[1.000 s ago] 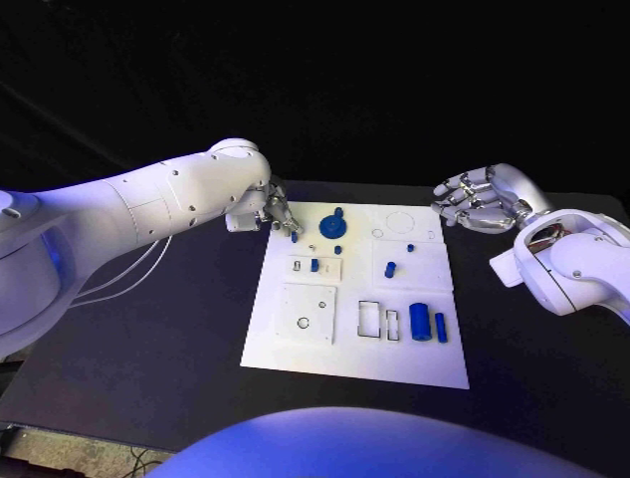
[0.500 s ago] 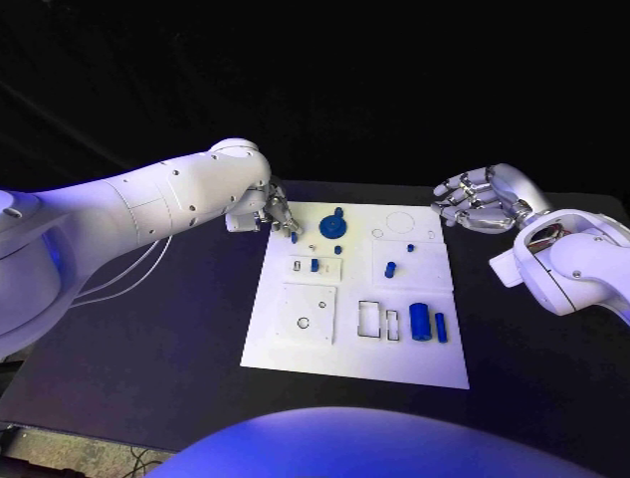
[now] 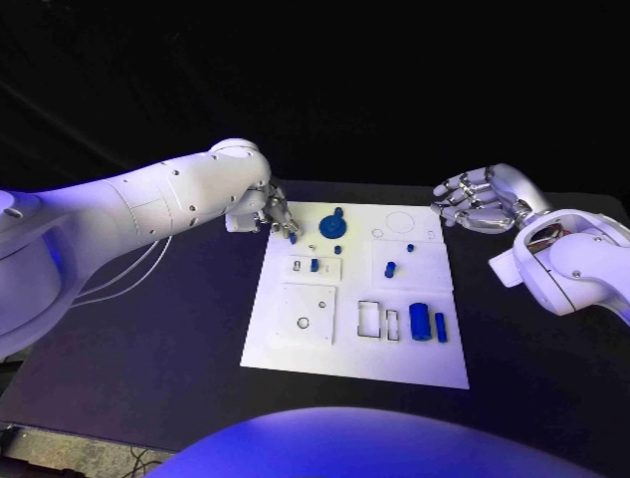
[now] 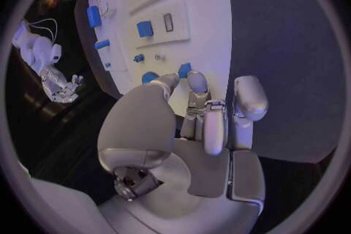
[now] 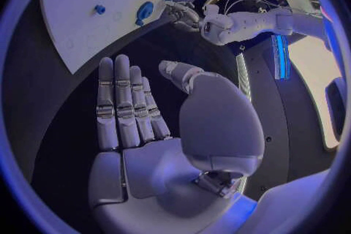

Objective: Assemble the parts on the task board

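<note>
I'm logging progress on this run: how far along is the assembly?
Early, it seems. Several blue parts, such as the large cylinder, still lie loose on the task board, and its rectangular slots stand empty. The left hand is at the board's far left corner, fingers by a small blue part. The right hand is open, off the board.

one task board (image 3: 286,339), eight blue parts (image 3: 421,321), two robot hands (image 3: 276,213)
</note>
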Motion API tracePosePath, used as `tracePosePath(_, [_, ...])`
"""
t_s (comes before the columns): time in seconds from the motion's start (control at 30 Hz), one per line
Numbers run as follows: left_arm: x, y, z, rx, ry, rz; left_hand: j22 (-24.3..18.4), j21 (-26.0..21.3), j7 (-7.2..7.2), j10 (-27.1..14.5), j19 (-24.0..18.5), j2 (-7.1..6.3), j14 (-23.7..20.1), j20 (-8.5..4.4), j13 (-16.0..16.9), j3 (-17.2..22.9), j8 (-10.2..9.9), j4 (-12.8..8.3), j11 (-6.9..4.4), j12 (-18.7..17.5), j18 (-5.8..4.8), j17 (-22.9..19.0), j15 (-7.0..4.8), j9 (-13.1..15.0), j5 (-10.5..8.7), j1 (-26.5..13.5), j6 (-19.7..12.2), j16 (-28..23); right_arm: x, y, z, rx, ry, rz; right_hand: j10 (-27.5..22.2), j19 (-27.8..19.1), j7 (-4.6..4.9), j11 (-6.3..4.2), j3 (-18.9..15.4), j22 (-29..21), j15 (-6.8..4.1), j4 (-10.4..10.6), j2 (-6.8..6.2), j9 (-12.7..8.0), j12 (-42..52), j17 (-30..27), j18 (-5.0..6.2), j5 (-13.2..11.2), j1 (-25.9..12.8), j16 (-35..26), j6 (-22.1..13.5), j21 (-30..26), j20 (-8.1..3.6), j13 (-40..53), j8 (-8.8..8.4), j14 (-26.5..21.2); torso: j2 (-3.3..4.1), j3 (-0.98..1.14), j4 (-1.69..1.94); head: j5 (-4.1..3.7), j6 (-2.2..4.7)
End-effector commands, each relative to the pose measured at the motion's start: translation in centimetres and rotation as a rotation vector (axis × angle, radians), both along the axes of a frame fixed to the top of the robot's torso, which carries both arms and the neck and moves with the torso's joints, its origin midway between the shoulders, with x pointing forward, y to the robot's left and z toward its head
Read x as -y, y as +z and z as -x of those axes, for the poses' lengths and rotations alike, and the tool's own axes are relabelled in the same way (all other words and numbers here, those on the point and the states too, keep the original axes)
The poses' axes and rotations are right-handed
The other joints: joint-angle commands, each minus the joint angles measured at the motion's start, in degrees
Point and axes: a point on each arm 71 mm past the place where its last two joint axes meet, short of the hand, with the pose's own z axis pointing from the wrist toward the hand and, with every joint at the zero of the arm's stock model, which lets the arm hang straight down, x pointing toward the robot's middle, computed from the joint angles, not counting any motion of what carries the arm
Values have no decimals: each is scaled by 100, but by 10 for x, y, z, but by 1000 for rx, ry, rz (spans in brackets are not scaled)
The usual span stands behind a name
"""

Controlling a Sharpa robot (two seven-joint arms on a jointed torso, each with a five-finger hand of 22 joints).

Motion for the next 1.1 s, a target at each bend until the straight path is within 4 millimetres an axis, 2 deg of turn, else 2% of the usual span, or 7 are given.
tracePosePath(0.03, [2, -1, 1, -20, -14, 2, 838, 20, 4, 13, 11, -47, 570, -3, 9, 39, 14, 17, -28, 36, -23, 1415, -2, 7, -50, -27, 49, 35, -1, 0, 0, -3, 15, 2, 31, -32, 21, 0, 7, -11, 42, -26, 12, -8, -24, -8, 60, 34, -29, -39, -2, -31, 21, -12, 18, -1, -2, -2, 1, 1, 0])
tracePosePath(0.2, [2, -1, 1, -16, -9, 2, 840, 28, 18, 38, 15, -111, 570, 2, 24, -13, 12, 27, -15, 60, -26, 1416, 7, 9, -80, -277, 68, 36, -1, 0, 0, -2, 15, 2, 33, -38, 24, 3, -1, -23, 46, -24, 5, -10, -32, -10, 60, 40, -37, -52, -3, -32, 24, -24, 18, -3, -3, -3, 0, 2, 0])
tracePosePath(0.37, [1, -1, 1, -15, -5, 1, 840, 31, 21, 57, 15, -180, 571, 6, 47, -111, 15, 29, -12, 86, -26, 1419, 11, 15, -2, -485, 86, 37, -1, 0, 0, -1, 16, 2, 38, -43, 25, 5, -12, -35, 49, -20, -1, -12, -39, -11, 59, 44, -48, -64, -4, -34, 27, -35, 19, -5, -2, 1, 0, 4, 0])
tracePosePath(0.63, [0, -1, 1, -17, -2, -4, 840, 29, 13, 62, 14, -177, 572, 6, 55, -113, 21, 21, -15, 94, -26, 1423, 10, 18, 17, -489, 95, 39, -1, -1, 0, -2, 16, 2, 38, -43, 25, 5, -12, -35, 49, -20, -1, -12, -39, -11, 59, 44, -48, -64, -4, -34, 27, -35, 19, -5, 0, 2, -1, 7, 0])
tracePosePath(0.77, [-1, -1, 2, -21, -3, -7, 839, 25, -6, 58, 12, -169, 576, 0, 49, -65, 28, 1, -32, 90, -23, 1436, -2, 31, 136, -384, 96, 46, -1, -1, 0, -3, 16, 2, 43, -47, 25, 4, -14, -44, 50, -20, 0, -13, -42, -12, 59, 51, -49, -73, -3, -34, 29, -42, 20, -7, 0, 2, -4, 9, 0])
tracePosePath(1.1, [0, -1, 2, -31, -12, -9, 839, 26, -16, 56, 11, -167, 579, -5, 49, -16, 35, -13, -40, 90, -23, 1449, -8, 41, 166, -276, 97, 52, -2, -1, 0, -4, 15, 3, 43, -47, 25, 4, -14, -44, 50, -20, 0, -13, -42, -12, 59, 51, -49, -73, -3, -34, 29, -42, 20, -7, -3, 5, -1, 9, 0])
